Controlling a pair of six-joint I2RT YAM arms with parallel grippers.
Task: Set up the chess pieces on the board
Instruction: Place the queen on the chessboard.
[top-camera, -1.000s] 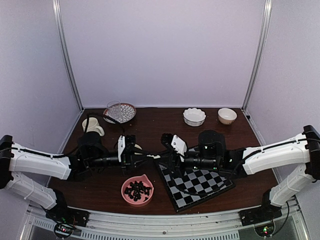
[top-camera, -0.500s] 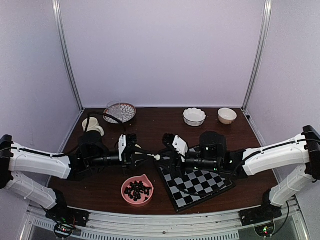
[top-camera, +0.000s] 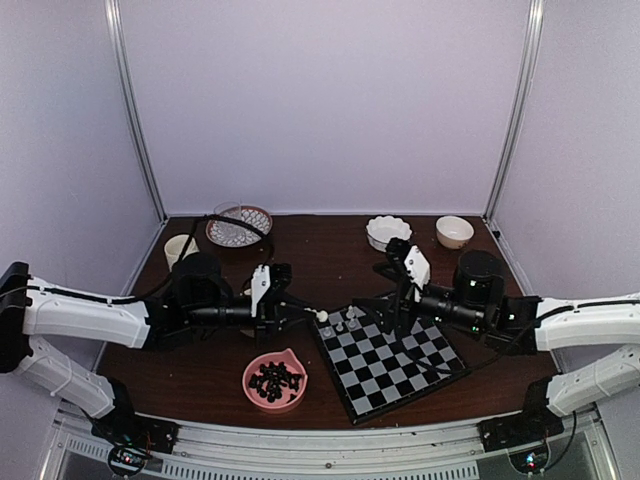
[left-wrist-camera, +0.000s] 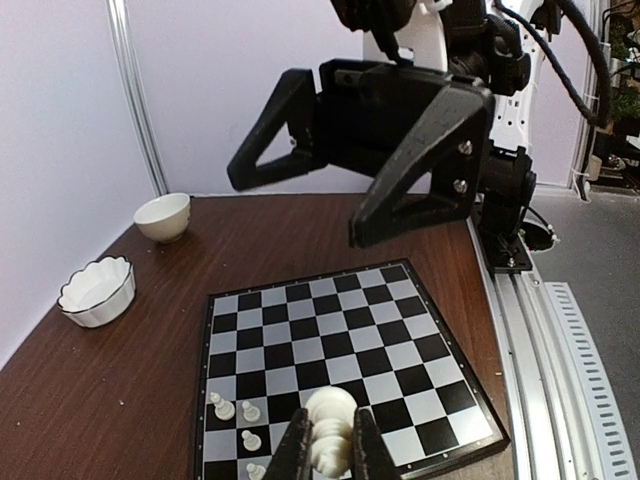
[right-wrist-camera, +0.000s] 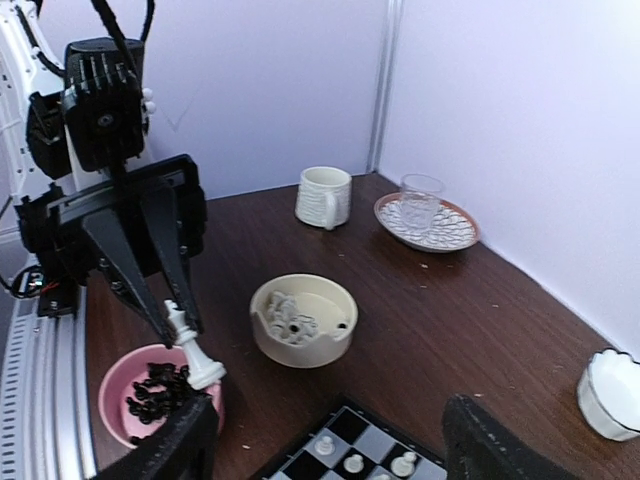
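Cream-white chessman (top-camera: 322, 317), top view: clamped in the closed left gripper (top-camera: 305, 313) at the chessboard's (top-camera: 400, 365) left corner. The right gripper (top-camera: 383, 292) is spread and empty.

Left wrist view: fingers (left-wrist-camera: 295, 450) pinch the chessman above the chessboard, with small white pieces (left-wrist-camera: 240, 415) standing nearby.

Right wrist view: the right gripper's fingers are wide apart, and a pink bowl (right-wrist-camera: 108, 395) holds black pieces (right-wrist-camera: 155, 392).

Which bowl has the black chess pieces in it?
The round pink bowl beside the black-and-white chessboard holds the black chess pieces; the round cream bowl holds pale ones.
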